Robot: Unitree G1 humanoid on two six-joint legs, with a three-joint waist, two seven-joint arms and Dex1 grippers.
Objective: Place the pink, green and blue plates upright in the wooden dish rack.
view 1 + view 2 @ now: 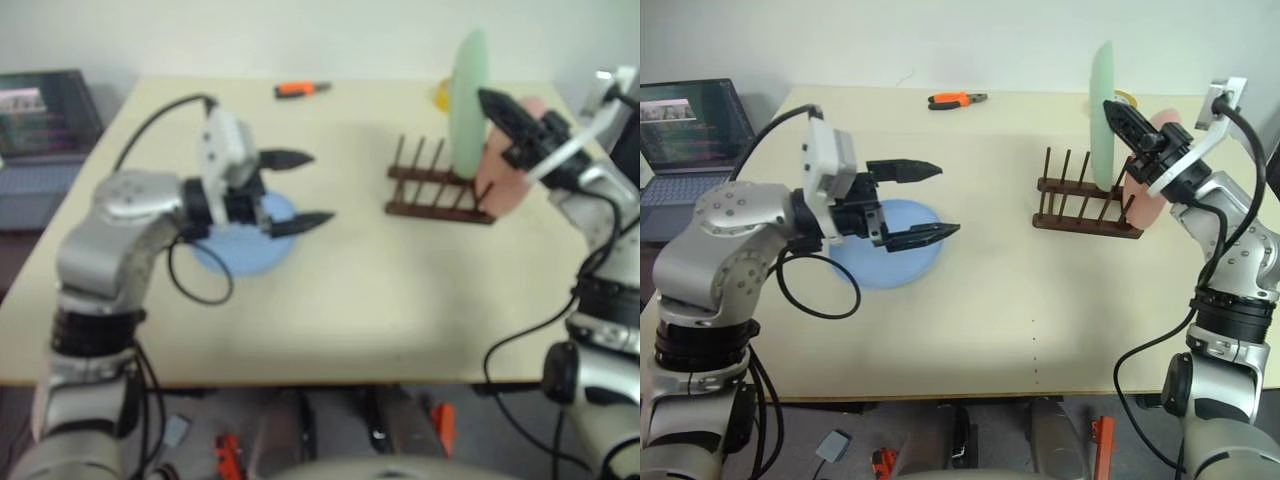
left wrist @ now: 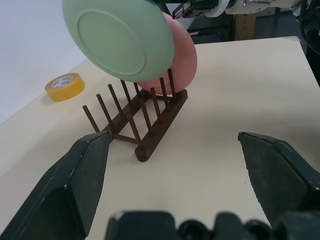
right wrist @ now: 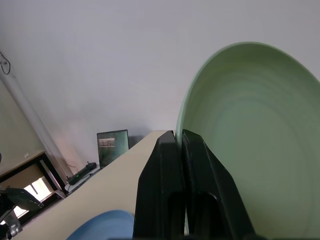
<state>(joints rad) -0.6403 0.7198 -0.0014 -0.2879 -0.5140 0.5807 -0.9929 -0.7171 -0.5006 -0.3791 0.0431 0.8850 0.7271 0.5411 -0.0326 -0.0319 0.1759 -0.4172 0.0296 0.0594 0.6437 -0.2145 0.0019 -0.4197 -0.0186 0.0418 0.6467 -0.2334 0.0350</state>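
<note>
The green plate (image 1: 1102, 110) hides much of the pink plate (image 1: 1148, 205) behind it.

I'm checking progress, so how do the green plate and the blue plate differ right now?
The green plate stands upright over the rack, pinched by the right gripper; the blue plate lies flat on the table, ungripped, below the open left gripper. Both are plain, round and similar in size.

1. Soft, even light is falling from overhead across the table (image 1: 1040, 330); no glare is showing on it.
2. The left gripper (image 1: 930, 202) is casting only a faint shadow toward 6 o'clock.
3. The left eye view is looking hazier than the right.
4. The green plate (image 3: 260, 145) is looking clear in the right wrist view.
</note>
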